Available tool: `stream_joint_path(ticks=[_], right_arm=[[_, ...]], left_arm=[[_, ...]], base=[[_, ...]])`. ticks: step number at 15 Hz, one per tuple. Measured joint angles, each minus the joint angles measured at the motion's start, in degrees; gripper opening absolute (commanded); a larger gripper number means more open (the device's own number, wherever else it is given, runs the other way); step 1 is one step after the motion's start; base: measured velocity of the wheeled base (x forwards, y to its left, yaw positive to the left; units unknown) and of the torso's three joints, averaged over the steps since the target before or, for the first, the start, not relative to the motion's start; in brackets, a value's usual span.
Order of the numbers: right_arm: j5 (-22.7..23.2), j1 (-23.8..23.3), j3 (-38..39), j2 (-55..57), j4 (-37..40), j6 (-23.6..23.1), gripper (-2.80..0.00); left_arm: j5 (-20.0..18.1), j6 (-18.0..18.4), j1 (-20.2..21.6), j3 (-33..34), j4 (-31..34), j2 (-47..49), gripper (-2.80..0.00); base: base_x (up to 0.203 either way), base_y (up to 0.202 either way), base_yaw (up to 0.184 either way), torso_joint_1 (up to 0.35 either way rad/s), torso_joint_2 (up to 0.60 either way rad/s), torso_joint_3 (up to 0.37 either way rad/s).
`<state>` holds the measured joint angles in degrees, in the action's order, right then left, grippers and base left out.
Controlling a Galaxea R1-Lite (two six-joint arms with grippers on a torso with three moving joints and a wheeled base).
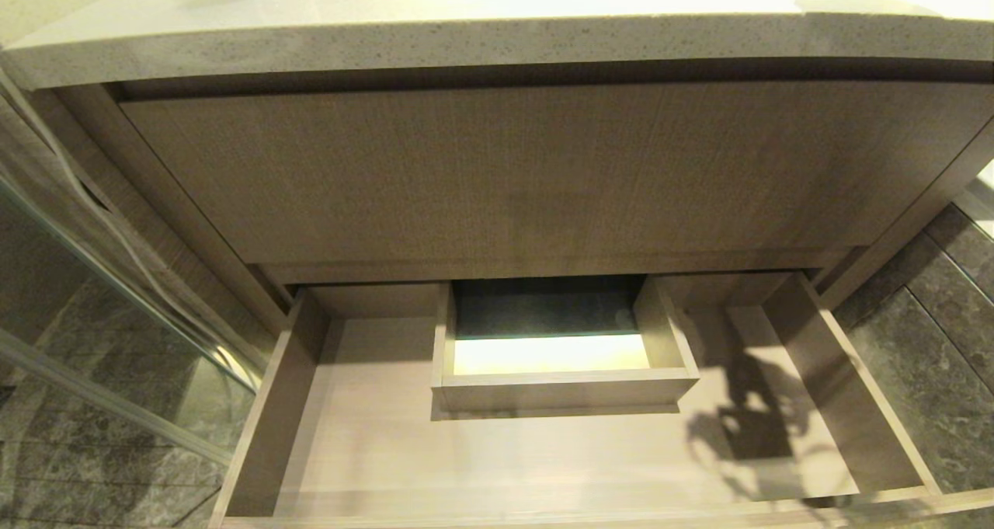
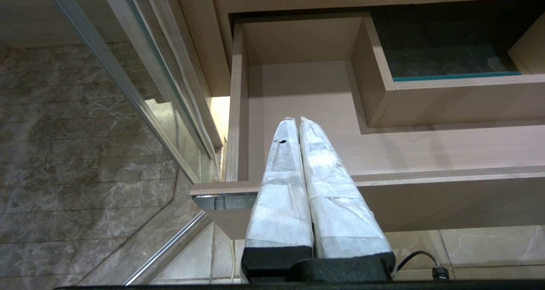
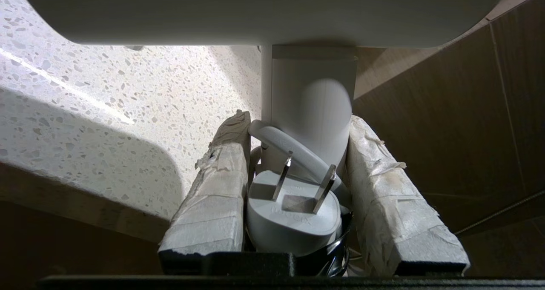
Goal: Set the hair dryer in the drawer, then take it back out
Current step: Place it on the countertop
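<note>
Drawer (image 1: 543, 451) pulled out below the counter (image 1: 481, 40), bare inside apart from the boxed cutout (image 1: 563, 389) at its middle. Dryer (image 3: 311, 107) out of the drawer, clamped by its handle in the right hand (image 3: 298, 124), plug (image 3: 294, 213) wedged between the taped fingers (image 3: 213, 196), speckled counter behind. Left hand (image 2: 296, 122) closed on nothing, hanging over the drawer's front left corner.

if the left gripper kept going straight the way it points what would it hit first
Probably the bare floor of the open drawer, past its front edge; the left gripper is shut and points into the left part, beside the boxed cutout. Depth is hard to judge.
</note>
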<state>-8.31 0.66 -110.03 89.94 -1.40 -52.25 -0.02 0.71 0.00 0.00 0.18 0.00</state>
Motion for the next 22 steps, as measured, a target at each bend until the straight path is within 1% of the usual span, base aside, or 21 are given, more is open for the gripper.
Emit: stream_joint_path(ticks=[4, 15, 22], right_arm=[[0.11, 0.07, -0.05, 0.22, -0.03, -0.04, -2.8], [-0.11, 0.18, 0.28, 0.52, -0.46, -0.01, -2.8], [-0.48, 0.41, 0.28, 3.44, -0.9, -0.01, -2.8]], left_arm=[[0.0, 0.13, 0.0, 0.0, -0.09, 0.0, -2.8], [0.01, -0.01, 0.0, 0.0, -0.09, 0.0, -2.8], [0.02, -0.01, 0.0, 0.0, -0.11, 0.0, -2.8]], base=[[0.072, -0.048, 0.0, 0.003, 0.0, -0.002], [0.0, 0.0, 0.0, 0.0, 0.0, 0.0], [0.0, 0.0, 0.0, 0.0, 0.0, 0.0]])
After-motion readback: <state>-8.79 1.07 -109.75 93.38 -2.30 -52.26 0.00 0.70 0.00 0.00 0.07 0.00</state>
